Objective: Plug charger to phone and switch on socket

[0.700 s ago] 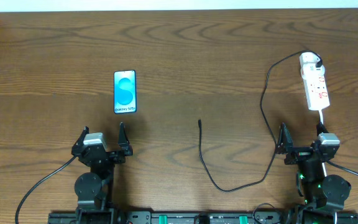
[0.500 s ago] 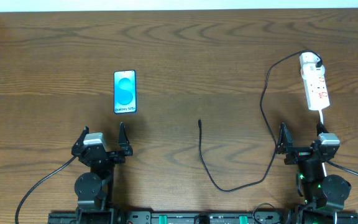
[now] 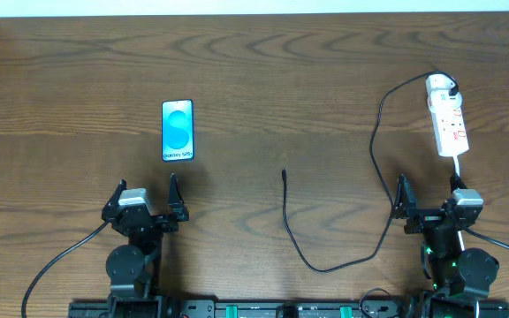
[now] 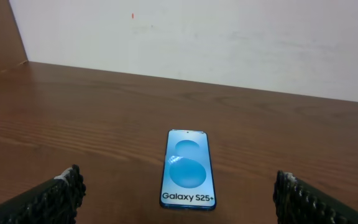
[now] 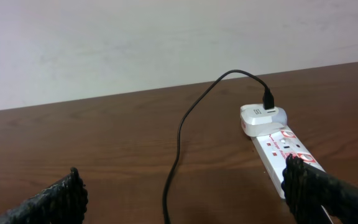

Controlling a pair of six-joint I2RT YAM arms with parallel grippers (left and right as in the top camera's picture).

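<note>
The left gripper (image 3: 146, 190) stood wide open and empty on the robot's side of the phone (image 3: 177, 131), the charger (image 3: 284, 199) lay with its free tip apart to the phone's right, and farther right of the phone sat the equally wide, empty right gripper (image 3: 429, 190) and the socket (image 3: 446, 124).

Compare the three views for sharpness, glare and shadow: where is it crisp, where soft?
Overhead: even light, crisp wood grain on the table, barely any shadow under the phone. Left wrist: the phone's lettering is sharp, a small patch of glare on its screen; the left fingers look dark and soft. Right wrist: the power strip is clear, the wall behind pale and featureless.
</note>
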